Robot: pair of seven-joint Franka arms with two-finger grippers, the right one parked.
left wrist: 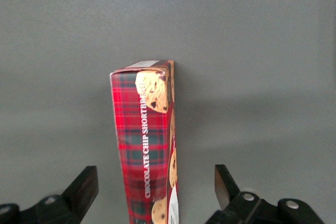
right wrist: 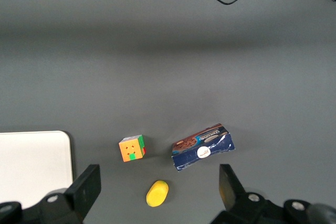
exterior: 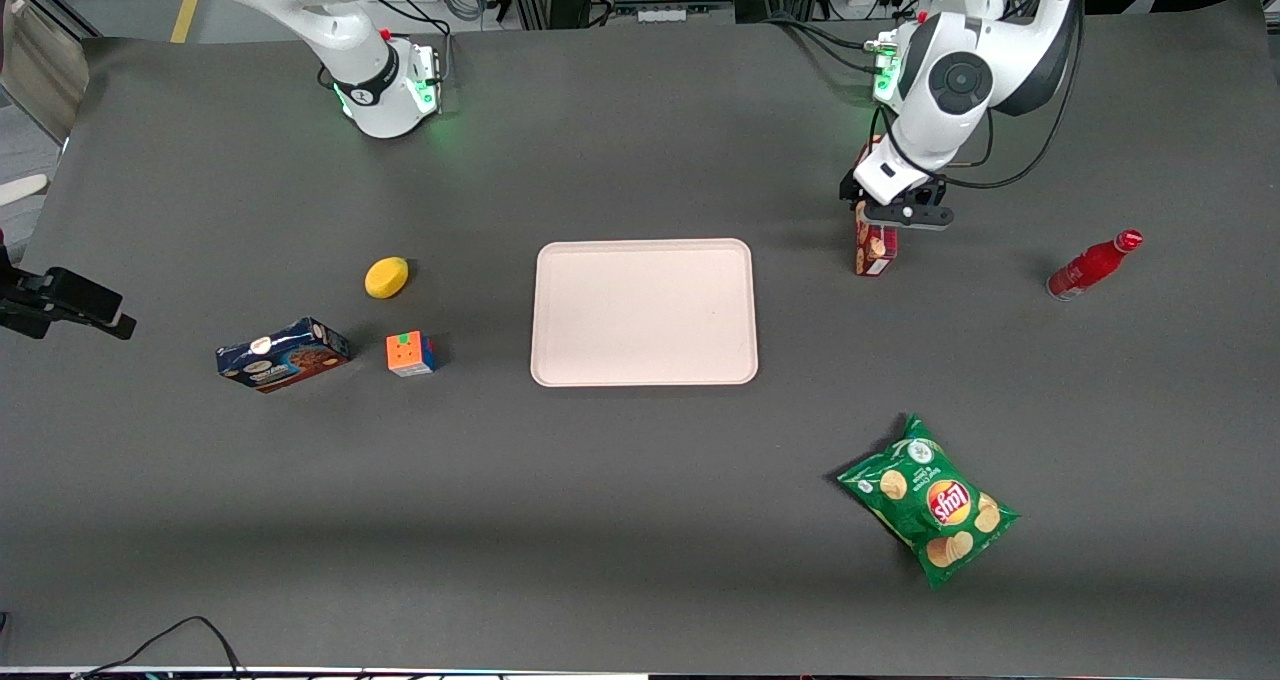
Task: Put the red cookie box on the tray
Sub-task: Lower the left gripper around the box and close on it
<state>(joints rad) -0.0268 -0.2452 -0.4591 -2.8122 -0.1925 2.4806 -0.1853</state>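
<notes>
My gripper (exterior: 893,215) hangs spread over the dark grey table (exterior: 640,520), straddling the red cookie box (exterior: 873,247) lying there. Also on the table: the tray (exterior: 644,312) mid-table, red bottle (exterior: 1092,264), chip bag (exterior: 929,500), lemon (exterior: 386,277), puzzle cube (exterior: 410,353), blue cookie box (exterior: 283,354).

The left arm (exterior: 945,85) has glossy white shells with dark grey parts and a round dark grey cap on its joint. Black cables run along it, and its base glows green. The gripper (exterior: 895,212) is black under a white wrist, well above the table near the tray (exterior: 644,312). Its fingers (left wrist: 83,188) are black wedges on bodies with silver screws.
</notes>
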